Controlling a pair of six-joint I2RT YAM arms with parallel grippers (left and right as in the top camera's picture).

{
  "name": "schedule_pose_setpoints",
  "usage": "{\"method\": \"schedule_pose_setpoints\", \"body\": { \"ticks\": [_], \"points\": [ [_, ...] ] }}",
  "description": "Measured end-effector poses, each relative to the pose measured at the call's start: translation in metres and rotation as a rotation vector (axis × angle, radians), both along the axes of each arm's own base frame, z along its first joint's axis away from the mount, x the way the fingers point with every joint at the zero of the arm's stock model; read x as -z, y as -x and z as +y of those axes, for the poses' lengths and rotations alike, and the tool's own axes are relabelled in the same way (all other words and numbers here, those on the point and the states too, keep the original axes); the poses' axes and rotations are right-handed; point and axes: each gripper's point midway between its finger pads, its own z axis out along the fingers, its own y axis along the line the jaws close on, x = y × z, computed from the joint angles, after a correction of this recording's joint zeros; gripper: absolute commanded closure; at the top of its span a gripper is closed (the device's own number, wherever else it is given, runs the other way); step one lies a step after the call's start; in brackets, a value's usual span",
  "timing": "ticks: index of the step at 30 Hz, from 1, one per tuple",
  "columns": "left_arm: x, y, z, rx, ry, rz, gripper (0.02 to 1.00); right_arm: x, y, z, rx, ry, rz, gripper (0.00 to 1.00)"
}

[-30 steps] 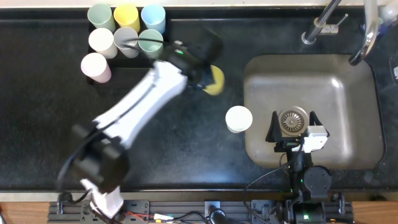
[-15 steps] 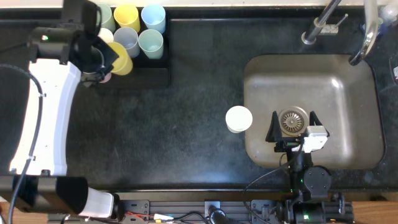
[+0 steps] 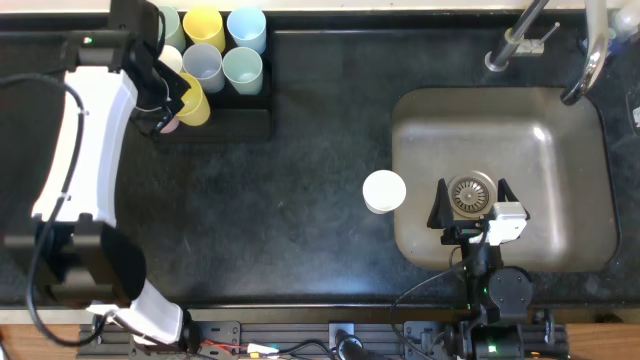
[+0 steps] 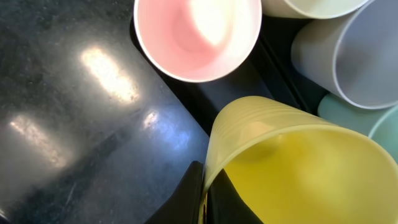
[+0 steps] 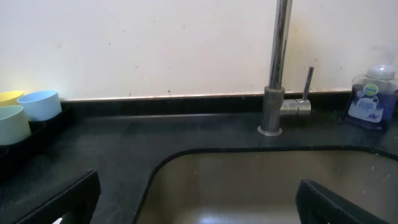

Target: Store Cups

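The work area is a dark, speckled surface (image 3: 300, 230) with gloss reflections. A steel sink (image 3: 560, 130) is set into its right part, with a round drain in the basin floor. A faucet (image 5: 277, 68) is mounted behind the sink, and a blue soap bottle (image 5: 370, 93) stands beside it against a pale wall (image 5: 155, 43).

A black tray (image 3: 240, 120) is located at the far left of the surface. Upright cups are stored in it, including a pink cup (image 4: 199, 34), a grey cup (image 4: 354, 56), a teal cup (image 3: 242, 68) and a light blue cup (image 3: 246, 25).

The yellow cup (image 4: 292, 162) is translucent, with fine ribs below its rim. It is held tilted at the tray's near left part, just beside the pink cup. Whether it is seated in the tray cannot be determined. The fingers of the left gripper (image 4: 204, 196) are clamped on its rim wall.

A white cup (image 3: 384, 191) stands upright on the surface, just beside the sink's left rim.

The right gripper (image 3: 470, 200) is positioned over the sink, with its fingers spread wide apart.
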Motion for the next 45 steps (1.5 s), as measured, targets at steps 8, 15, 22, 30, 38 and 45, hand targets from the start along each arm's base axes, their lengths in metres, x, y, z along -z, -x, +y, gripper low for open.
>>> {"method": "schedule_pose_setpoints", "body": {
  "ticks": [8,15,22,30,38,45],
  "points": [
    [0.016,-0.012,-0.001,-0.007,0.009,0.006,0.932,0.000,0.000,0.000,0.000,0.000,0.000,0.003],
    [0.036,-0.013,-0.001,-0.010,0.009,0.057,0.932,0.000,0.000,0.000,0.000,0.000,0.000,0.003],
    [0.040,-0.016,-0.001,-0.010,0.008,0.057,0.932,0.000,0.000,0.000,0.000,0.000,0.000,0.003],
    [0.059,-0.020,-0.001,-0.028,0.010,0.090,0.932,0.000,0.000,0.000,0.000,0.000,0.000,0.005],
    [0.065,-0.024,0.001,-0.034,-0.005,0.087,0.932,0.000,0.000,0.000,0.000,0.000,0.000,0.003],
    [0.074,-0.022,0.002,-0.048,-0.005,0.091,0.932,0.000,0.000,0.000,0.000,0.000,0.000,0.005]
  ]
}}
